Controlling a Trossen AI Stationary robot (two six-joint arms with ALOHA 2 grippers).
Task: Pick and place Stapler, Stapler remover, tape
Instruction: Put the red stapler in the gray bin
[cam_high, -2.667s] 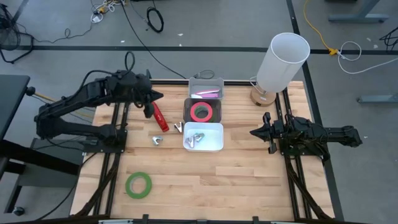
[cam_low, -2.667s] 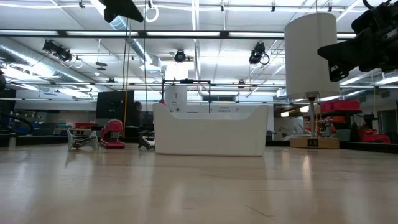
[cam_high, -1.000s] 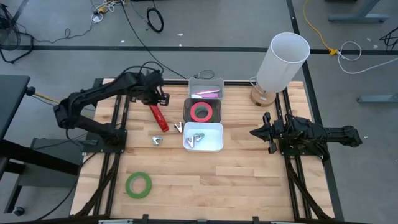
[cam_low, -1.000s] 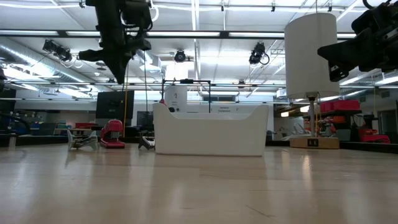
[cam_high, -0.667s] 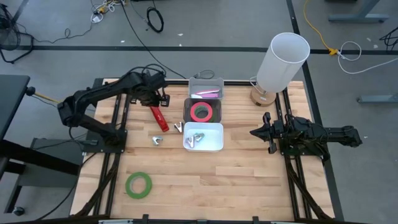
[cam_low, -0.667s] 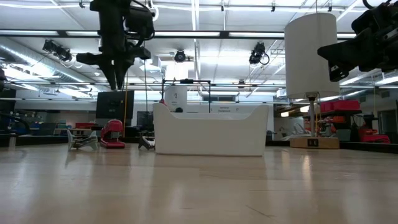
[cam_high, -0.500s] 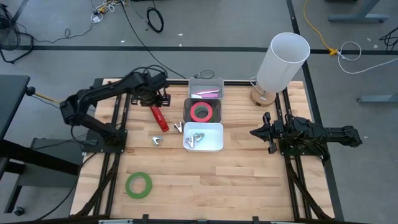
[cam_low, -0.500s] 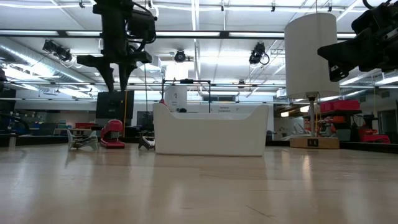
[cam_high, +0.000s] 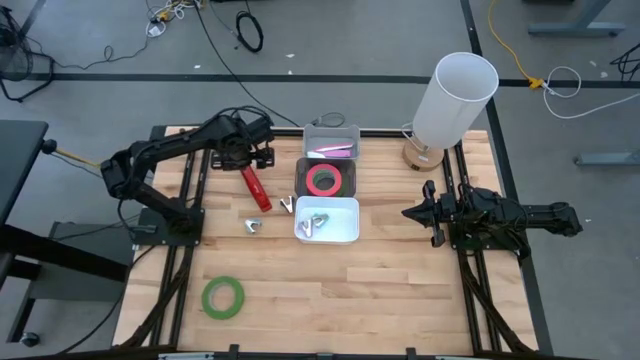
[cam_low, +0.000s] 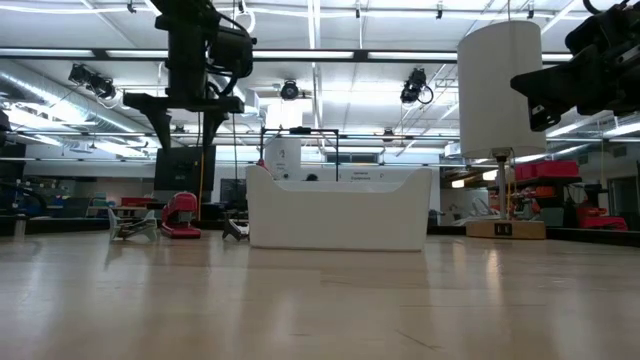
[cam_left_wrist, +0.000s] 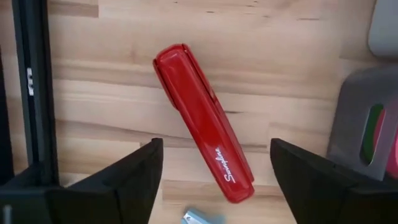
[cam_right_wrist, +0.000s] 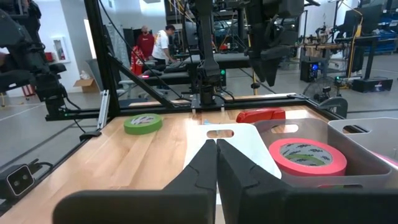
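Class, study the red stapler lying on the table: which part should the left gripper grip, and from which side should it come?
Grip the red stapler across its narrow middle, coming straight down from above. It lies flat and slanted on the wood, long sides free, and the open left gripper already hangs over it; turning the wrist to square the fingers with its length would probably help.

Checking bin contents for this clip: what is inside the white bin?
The white bin holds small metal pieces, probably staple removers. The low view shows only its wall, so anything beneath them stays hidden.
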